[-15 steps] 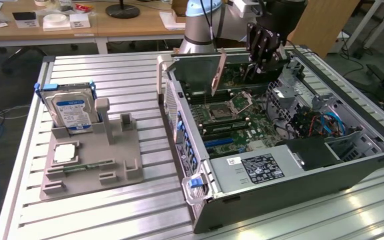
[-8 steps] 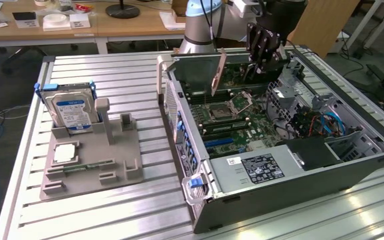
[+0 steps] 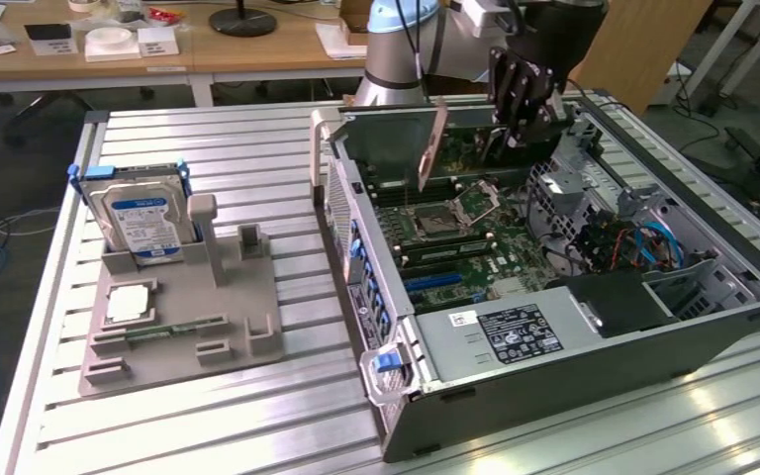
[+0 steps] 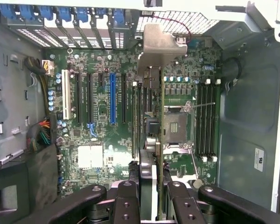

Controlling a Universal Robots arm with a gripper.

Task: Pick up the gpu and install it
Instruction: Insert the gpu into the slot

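Hand (image 4: 157,164) clamped on gpu (image 3: 387,139) edge; card upright above motherboard (image 4: 100,140); open room either side inside case (image 3: 592,381).

Slatted table (image 3: 209,168) — grey parts holder (image 3: 209,297) & open PC case (image 3: 592,381) on it.

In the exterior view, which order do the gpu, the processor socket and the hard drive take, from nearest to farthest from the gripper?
1. gpu: held in the jaws of the gripper, over the motherboard.
2. processor socket: on the motherboard, inside the case.
3. hard drive: outside the case, upright in the grey holder, on the exterior view's left.
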